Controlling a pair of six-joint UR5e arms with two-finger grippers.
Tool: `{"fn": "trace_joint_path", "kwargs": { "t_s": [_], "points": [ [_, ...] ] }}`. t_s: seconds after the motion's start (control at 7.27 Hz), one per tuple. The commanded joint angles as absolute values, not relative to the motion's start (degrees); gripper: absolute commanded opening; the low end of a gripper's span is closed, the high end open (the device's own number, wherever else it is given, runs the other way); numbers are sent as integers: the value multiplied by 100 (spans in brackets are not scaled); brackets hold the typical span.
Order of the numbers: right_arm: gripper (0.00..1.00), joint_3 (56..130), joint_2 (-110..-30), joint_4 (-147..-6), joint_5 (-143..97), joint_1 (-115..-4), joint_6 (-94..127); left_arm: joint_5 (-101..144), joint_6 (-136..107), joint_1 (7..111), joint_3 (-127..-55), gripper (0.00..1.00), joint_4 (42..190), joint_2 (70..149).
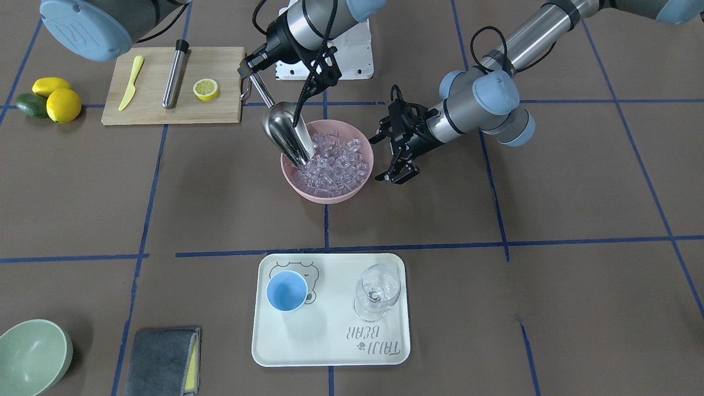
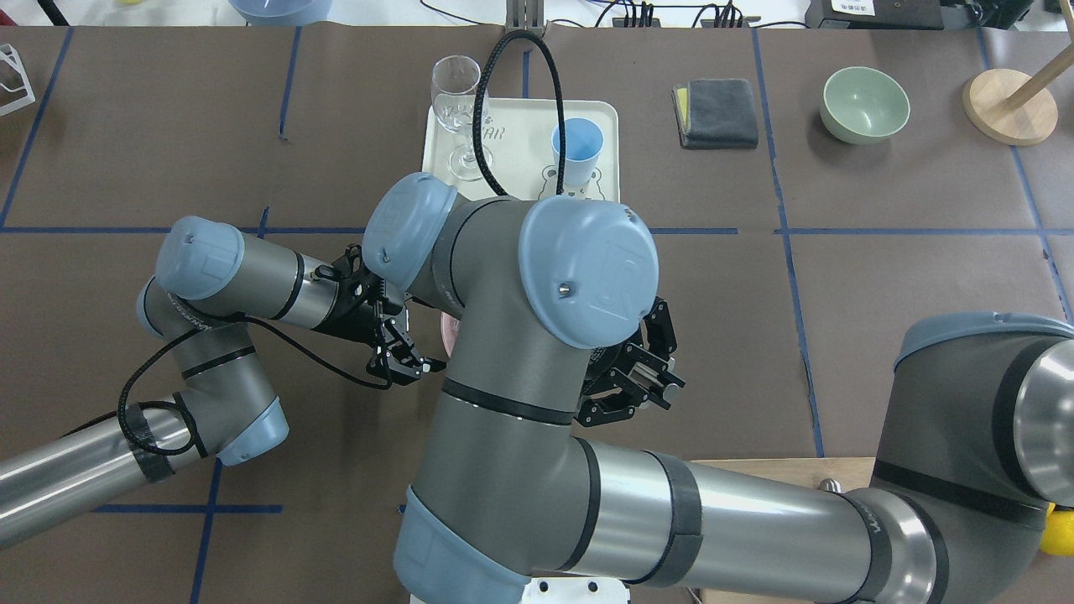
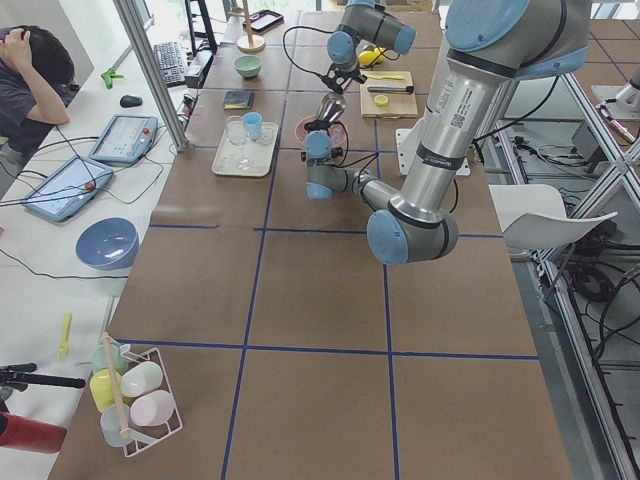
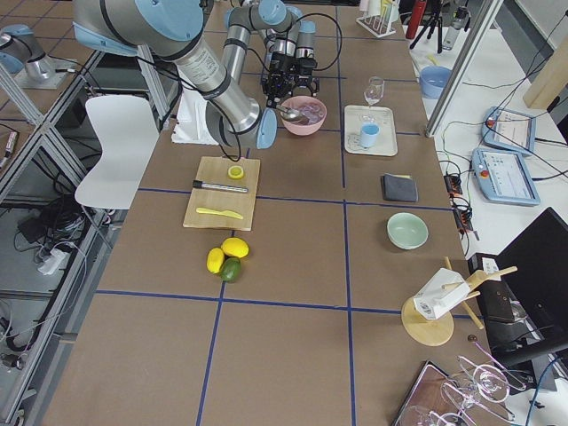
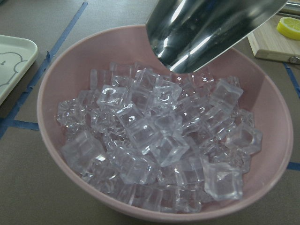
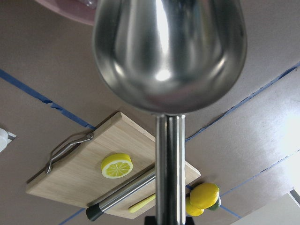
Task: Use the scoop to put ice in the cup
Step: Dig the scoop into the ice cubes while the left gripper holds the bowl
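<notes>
Right gripper [image 1: 248,63]: mine, clamped on the rod handle of the scoop [image 1: 286,135], whose lip dips ahead of and below it to the ice [image 1: 335,159] in the pink bowl [image 1: 330,199]. My left gripper [image 1: 397,176] hangs spread and empty just beside that bowl. The cup [image 1: 287,290] (blue, nothing in it) stands well beyond the scoop's tip on the tray [image 1: 330,341], so I judge the task barely begun: loading, carrying and tipping remain.
</notes>
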State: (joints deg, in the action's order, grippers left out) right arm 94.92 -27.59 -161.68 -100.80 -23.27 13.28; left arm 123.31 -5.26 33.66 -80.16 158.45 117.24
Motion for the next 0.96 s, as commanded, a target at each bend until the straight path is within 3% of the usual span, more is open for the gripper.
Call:
{"fn": "trace_joint_path", "kwargs": {
  "t_s": [0.0,0.55,0.83],
  "points": [
    [0,9133,-2707,-15857,-10046,-2329,1318,12331,-527,3375,-8016,100,15847,11725],
    [0,9140,-3041,-14854,-10037,-2355,1318,12331,-519,3401,-8016,100,15847,11725],
    [0,9935,-3687,-14434,-10037,-2364,1318,12331,-519,3410,-8016,100,15847,11733]
  ]
}}
